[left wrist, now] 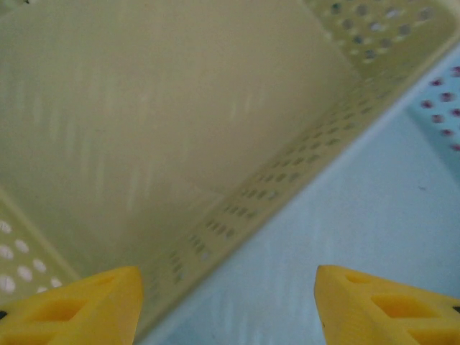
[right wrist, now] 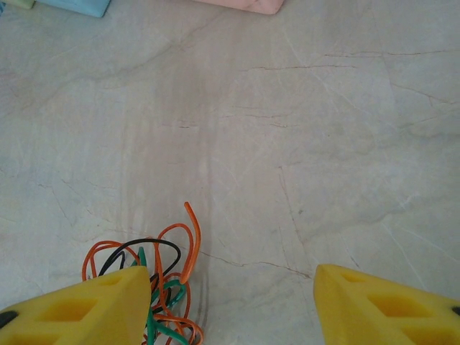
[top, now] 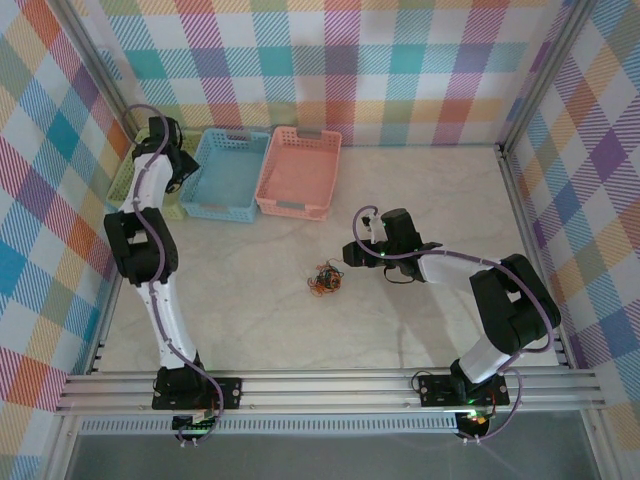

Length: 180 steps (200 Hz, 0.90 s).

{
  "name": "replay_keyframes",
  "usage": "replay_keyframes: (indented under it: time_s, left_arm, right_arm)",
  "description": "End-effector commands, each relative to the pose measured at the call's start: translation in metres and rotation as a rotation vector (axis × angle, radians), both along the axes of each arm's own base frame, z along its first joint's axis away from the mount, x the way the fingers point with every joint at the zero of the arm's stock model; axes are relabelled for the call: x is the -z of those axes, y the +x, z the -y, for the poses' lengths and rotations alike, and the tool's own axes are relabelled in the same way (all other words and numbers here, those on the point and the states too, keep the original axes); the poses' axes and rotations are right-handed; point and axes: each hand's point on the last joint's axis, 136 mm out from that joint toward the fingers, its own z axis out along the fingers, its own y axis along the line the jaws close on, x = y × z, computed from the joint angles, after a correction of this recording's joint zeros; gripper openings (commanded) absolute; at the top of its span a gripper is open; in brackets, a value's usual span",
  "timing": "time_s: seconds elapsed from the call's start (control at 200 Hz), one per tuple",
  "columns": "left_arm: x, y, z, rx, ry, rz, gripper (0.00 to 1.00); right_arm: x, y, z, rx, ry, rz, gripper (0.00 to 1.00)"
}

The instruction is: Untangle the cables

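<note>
Look at the top view. The cables sit in one small messy ball near the middle of the table. You can see orange, black and green ones all mixed up.

The right gripper is very near the ball, at about 2 o'clock from it. In its wrist view, its two yellow fingers stand wide apart and hold nothing. The ball lies at about 7 o'clock in that view, just beside the left finger. You cannot tell if they touch.

Three baskets stand in a row at the far side. From the ball, the pink basket is at 12 o'clock, the blue basket at 11 o'clock and the green basket at 10 o'clock.

The left gripper hangs over the green basket. Its fingers are wide apart too, with nothing between them. In its wrist view, the blue basket lies at 3 o'clock.
</note>
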Motion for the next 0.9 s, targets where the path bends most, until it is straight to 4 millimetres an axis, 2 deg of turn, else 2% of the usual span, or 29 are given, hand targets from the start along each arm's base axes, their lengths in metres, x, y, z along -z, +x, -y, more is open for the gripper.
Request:
replay_keyframes:
  time_s: [0.0, 0.05, 0.21, 0.36, 0.455, 0.72, 0.815, 0.895]
  left_arm:
    - [-0.006, -0.003, -0.008, 0.032, 0.015, -0.065, 0.66]
    - [-0.004, 0.003, -0.013, 0.031, 0.011, -0.061, 0.66]
    - [0.003, 0.024, -0.009, 0.084, -0.013, -0.046, 0.67]
    - [0.009, 0.032, -0.006, 0.108, -0.046, -0.056, 0.71]
    - [0.015, 0.031, -0.007, 0.101, -0.067, -0.072, 0.71]
    - [0.035, 0.021, 0.008, 0.108, -0.166, -0.129, 0.73]
    - [0.041, 0.016, 0.01, 0.097, -0.183, -0.154, 0.68]
    - [0.041, 0.014, 0.013, 0.093, -0.199, -0.159, 0.68]
  right_arm:
    - [-0.006, 0.001, -0.006, -0.005, 0.003, 0.007, 0.62]
    - [-0.005, 0.001, -0.007, -0.009, -0.001, 0.003, 0.62]
    - [-0.003, 0.001, -0.008, -0.012, -0.012, -0.005, 0.62]
    - [-0.002, 0.002, -0.008, -0.012, -0.02, -0.007, 0.62]
    - [-0.002, 0.002, -0.008, -0.011, -0.021, -0.007, 0.62]
    - [-0.001, 0.002, -0.009, -0.011, -0.027, -0.011, 0.63]
    - [0.0, 0.002, -0.008, -0.009, -0.031, -0.013, 0.63]
    - [-0.001, 0.002, -0.008, -0.008, -0.031, -0.013, 0.64]
